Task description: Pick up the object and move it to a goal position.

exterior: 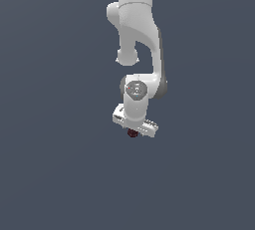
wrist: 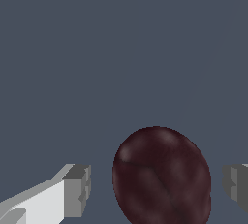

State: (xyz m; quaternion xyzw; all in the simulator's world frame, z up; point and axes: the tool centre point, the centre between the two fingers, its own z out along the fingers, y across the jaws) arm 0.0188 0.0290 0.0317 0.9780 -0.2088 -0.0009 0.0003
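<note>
Straddling the dark maroon object (wrist: 162, 175) on the counter (exterior: 50, 174), the hand (wrist: 157, 186) is spread with gaps both sides, gripping nothing; best to centre, drop a bit, then close gently so it doesn't squirt out.

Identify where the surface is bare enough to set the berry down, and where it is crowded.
Bare grey surface borders the arm on the exterior view's left, right and bottom. The only crowded spot is under the pincer, whose fingertips flank the maroon berry with gaps either side.
</note>
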